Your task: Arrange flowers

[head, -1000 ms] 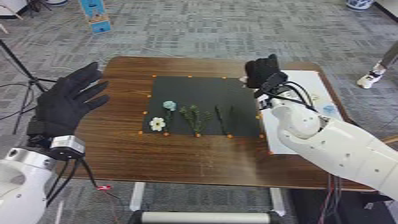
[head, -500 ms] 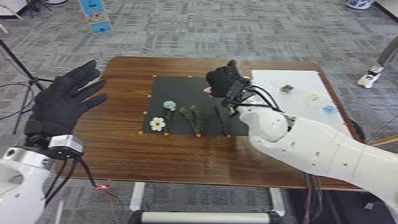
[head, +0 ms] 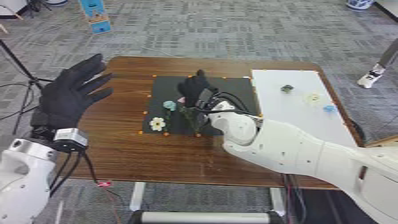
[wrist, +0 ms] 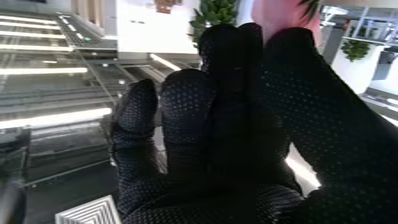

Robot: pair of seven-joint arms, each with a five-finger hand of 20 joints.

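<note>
Brown table (head: 124,157), black mat (head: 238,87), right hand (head: 193,90) pinching pink flower (head: 181,100) at its left edge

The right hand (head: 193,89), a pink flower (head: 182,100) at its side, and the white right arm (head: 298,150) block the black mat's (head: 235,85) middle and near right corner. A white flower (head: 157,124) and a pale blue flower (head: 170,105) stand in the way on the left part. A hand could pass over the brown table (head: 169,160) between mat and left hand (head: 69,97), or across the white sheet's (head: 275,100) far left.
</note>
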